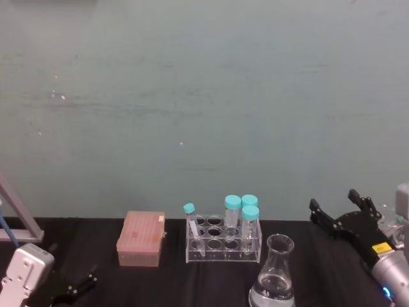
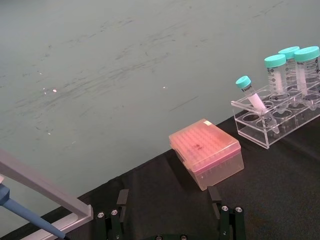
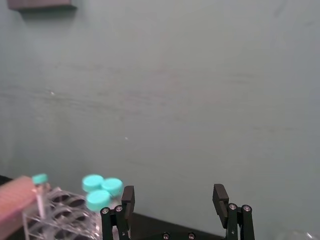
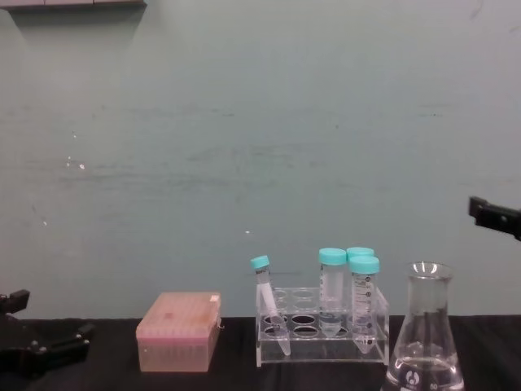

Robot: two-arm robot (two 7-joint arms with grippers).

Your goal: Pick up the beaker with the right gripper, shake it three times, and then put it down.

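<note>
1. Head view: the beaker (image 1: pixel 276 276) stands upright on the black worktop (image 1: pixel 96 236), just in front and to the right of the tube rack (image 1: pixel 223 240). The right pincer (image 1: pixel 343 213) hovers to its right, well apart, fingers spread and empty. The left pincer (image 1: pixel 75 284) is parked low at the left, open. A pink tip box (image 1: pixel 140 238) sits left of the rack.
2. Left wrist view: the left pincer's fingers (image 2: pixel 120 212) stand apart, with nothing between them.
3. Right wrist view: the right pincer's fingers (image 3: pixel 220 197) gape wide, holding nothing; the capped tubes (image 3: pixel 102 187) lie off to one side.
4. Chest view: the beaker is clear glass, wide-based, narrow-necked with a flared rim, holding a little liquid. I judge the smooth neck could slip in the grip, and a sideways approach could knock it into the rack beside it.
</note>
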